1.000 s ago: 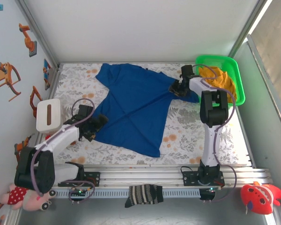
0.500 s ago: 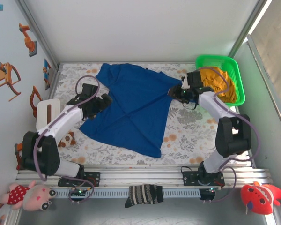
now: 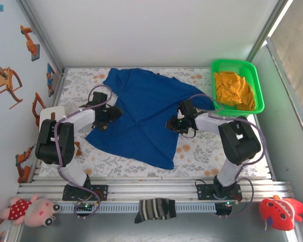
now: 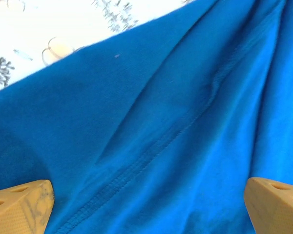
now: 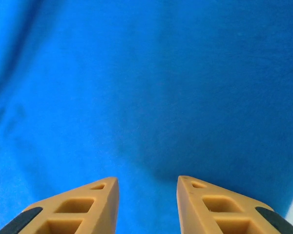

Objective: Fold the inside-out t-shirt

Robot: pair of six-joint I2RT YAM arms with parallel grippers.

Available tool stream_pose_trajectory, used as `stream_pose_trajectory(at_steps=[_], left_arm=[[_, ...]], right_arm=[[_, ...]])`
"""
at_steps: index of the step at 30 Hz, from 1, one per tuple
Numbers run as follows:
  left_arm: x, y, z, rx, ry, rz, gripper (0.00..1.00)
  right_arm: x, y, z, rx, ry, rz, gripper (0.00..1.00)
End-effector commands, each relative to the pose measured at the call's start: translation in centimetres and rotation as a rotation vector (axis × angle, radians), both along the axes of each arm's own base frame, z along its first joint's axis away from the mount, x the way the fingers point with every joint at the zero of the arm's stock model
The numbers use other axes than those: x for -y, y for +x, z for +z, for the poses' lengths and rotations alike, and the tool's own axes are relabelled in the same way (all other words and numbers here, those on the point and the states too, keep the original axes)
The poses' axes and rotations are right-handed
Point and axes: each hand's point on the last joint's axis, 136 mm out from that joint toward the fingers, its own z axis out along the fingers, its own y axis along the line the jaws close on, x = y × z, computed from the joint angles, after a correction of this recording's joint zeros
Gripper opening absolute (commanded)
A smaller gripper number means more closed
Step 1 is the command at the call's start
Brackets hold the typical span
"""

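The inside-out t-shirt is royal blue and lies spread, wrinkled, across the middle of the floral table. My left gripper hovers over the shirt's left edge. In the left wrist view it stands wide open above blue cloth crossed by a stitched seam, with nothing between its fingertips. My right gripper sits at the shirt's right side, pointing left. The right wrist view has it open with a narrower gap over smooth blue cloth, holding nothing.
A green basket with an orange-yellow cloth stands at the back right. A white box sits at the left edge. A striped sock and stuffed toys lie beyond the front rail.
The left gripper has moved a little toward the back along the shirt's left edge. The right gripper has come from the sleeve by the basket down to the shirt's right side.
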Motion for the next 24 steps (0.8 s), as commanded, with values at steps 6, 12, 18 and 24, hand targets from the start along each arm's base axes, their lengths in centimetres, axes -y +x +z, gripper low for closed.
stream_pose_trajectory(at_steps=[6, 12, 18, 24], left_arm=[[-2.1, -3.5, -3.2, -0.073, -0.062, 0.111, 1.00], [-3.8, -6.3, -3.7, -0.084, -0.060, 0.177, 1.00], [-4.8, -10.8, -5.0, -0.119, -0.069, 0.276, 1.00], [-4.1, -12.6, -2.6, -0.034, -0.085, 0.305, 1.00]], right_arm=[[1.0, 2.1, -2.5, -0.032, -0.090, -0.016, 0.35], [3.9, 3.7, -3.4, -0.073, -0.140, -0.044, 0.35], [7.3, 5.3, -3.0, -0.078, -0.184, -0.100, 0.35], [7.4, 6.7, 0.1, -0.035, -0.134, -0.092, 0.35]])
